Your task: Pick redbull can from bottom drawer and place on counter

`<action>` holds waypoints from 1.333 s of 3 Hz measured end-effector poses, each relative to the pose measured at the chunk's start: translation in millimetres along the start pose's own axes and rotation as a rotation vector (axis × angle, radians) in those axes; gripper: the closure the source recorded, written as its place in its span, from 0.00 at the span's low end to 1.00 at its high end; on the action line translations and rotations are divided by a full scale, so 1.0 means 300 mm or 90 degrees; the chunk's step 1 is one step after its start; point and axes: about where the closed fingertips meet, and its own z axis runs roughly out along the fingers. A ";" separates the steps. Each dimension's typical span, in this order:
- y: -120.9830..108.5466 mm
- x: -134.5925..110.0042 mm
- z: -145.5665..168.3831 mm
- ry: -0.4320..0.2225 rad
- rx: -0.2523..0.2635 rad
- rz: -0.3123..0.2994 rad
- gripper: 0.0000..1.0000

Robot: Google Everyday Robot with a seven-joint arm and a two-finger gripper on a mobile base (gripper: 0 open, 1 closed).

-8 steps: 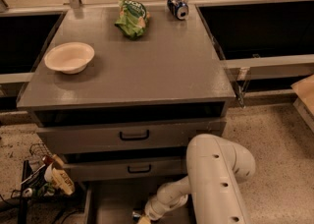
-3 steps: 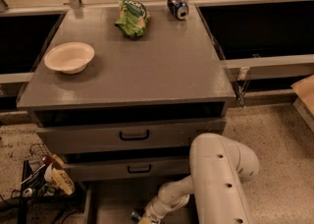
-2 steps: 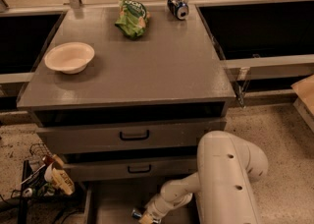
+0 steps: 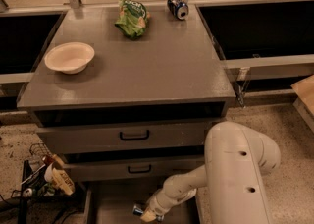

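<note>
A broad grey bench (image 4: 147, 73) tops a grey cabinet (image 4: 54, 139) that fills the middle of the scene, with black recessed areas to either side. The robot's thick white arm (image 4: 240, 169) stands off the cabinet's front right corner and bends down and to the left toward the floor. Below the bench's front edge sit two shut drawers with black handles (image 4: 134, 135). Under them the bottom drawer (image 4: 110, 206) stands pulled out, its plain grey floor showing.

On the floor left of the cabinet, a black wire basket (image 4: 27, 183) holds a jumble of small items. A white bowl (image 4: 69, 57) sits upright near the bench's left edge. A crumpled green bag (image 4: 131, 16) lies near the far edge, left of centre. A fat blue can (image 4: 177, 7) lies on its side at the far edge, just right of the bag and apart from it.

The redbull can (image 4: 137, 211), slim, with blue and silver showing, is down in the bottom drawer, low in its open space. The hand (image 4: 147, 215) is in the drawer too, across the can's middle. The hand is pinching the can.
</note>
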 end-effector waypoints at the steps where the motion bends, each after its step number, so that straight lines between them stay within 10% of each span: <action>1: 0.012 -0.027 -0.119 0.019 0.004 -0.011 1.00; 4: 0.103 -0.075 -0.381 0.039 0.011 -0.030 1.00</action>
